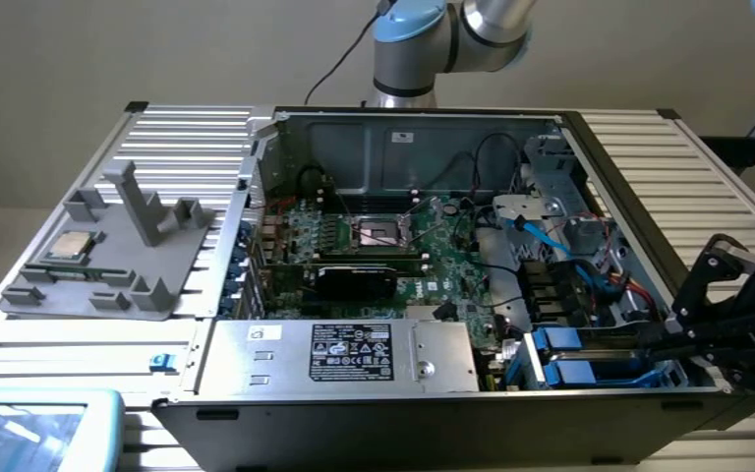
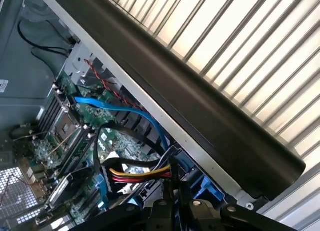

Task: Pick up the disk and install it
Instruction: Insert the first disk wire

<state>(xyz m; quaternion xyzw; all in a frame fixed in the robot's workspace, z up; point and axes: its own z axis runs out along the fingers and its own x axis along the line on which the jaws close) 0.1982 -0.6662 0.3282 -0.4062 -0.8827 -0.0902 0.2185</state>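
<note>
An open computer case (image 1: 404, 128) lies on the slatted table. In its drive bay, at the corner nearest the exterior view's lower right, sit bright blue carrier frames (image 1: 597, 372). The disk's silver face and label are hidden there. My black gripper (image 1: 660, 346) reaches over the case's side wall from the exterior view's right, its tip right at the blue carriers. In the wrist view the gripper (image 2: 172, 190) points down at blue plastic (image 2: 202, 188) beside a bundle of yellow, red and black wires (image 2: 142, 173).
The grey power-supply box (image 1: 338, 354) fills the case's near side, with the motherboard (image 1: 377, 246) behind it. A blue data cable (image 1: 538, 231) hangs above the bay. A grey fixture (image 1: 129, 265) at the exterior view's left holds the processor chip (image 1: 70, 248). The black case wall (image 2: 200, 106) runs close beside the gripper.
</note>
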